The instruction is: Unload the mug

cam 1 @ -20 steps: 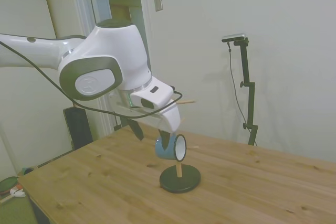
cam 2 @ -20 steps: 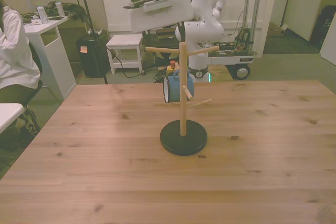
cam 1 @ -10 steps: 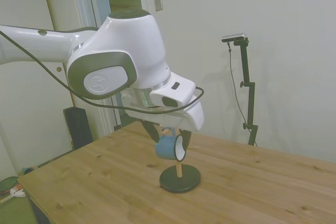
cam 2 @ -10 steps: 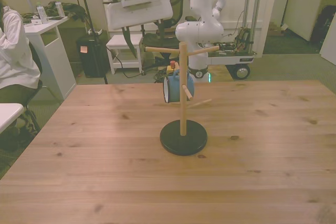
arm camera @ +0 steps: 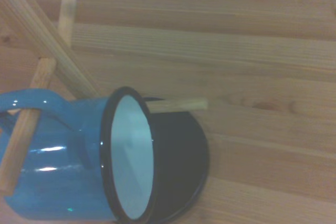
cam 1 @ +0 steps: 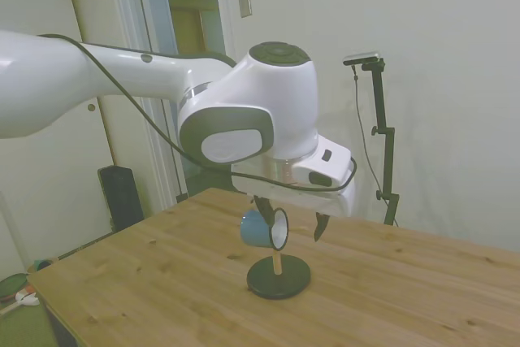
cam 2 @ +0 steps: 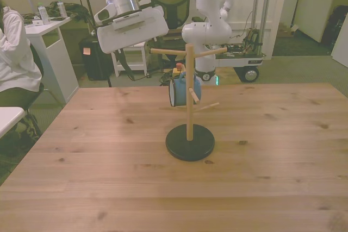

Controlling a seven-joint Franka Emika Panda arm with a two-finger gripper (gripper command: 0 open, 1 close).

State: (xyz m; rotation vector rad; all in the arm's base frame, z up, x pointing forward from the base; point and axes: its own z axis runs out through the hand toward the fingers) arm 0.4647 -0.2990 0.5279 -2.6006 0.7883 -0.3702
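Side view: spread hand [cam 1: 291,219] hovers above the mug [cam 1: 265,229], which hangs on the stand [cam 1: 279,275].

Standing near the middle of the wooden counter [cam 2: 98,172]: a wooden peg stand with a round black base [cam 2: 190,141]. Hanging on a peg at the front view's left of its post, sideways: the small blue enamel mug [cam 2: 178,91]. Hovering above, toward the front view's left: the end effector [cam 1: 289,217].

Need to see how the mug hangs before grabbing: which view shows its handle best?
The wrist view: the mug fills its lower left, handle looped over a wooden peg. The side view shows mainly its open mouth; the front view shows it small, behind the stand's post.
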